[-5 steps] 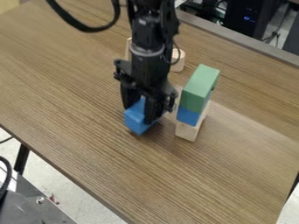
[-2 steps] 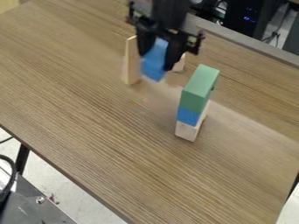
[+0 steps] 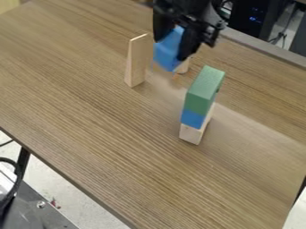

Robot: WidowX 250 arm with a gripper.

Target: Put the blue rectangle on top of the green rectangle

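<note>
Apparently, blue rectangle in the grip of the tool, edges partly hidden.

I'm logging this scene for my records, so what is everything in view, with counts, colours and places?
held block: one, blue, between the fingers of the hand, above the table
green block: one, green, top of the stack
stacked block: one, blue, under the green one
base block: one, pale wood, bottom of the stack
tall block: one, pale wood, upright, left of the held block
partly hidden piece: one, pale wood, behind the hand
table: one, brown wood grain, under the blocks
equipment box: one, dark with blue lights, upper right
hand: one, black, top centre
arm: one, black, top edge
</note>
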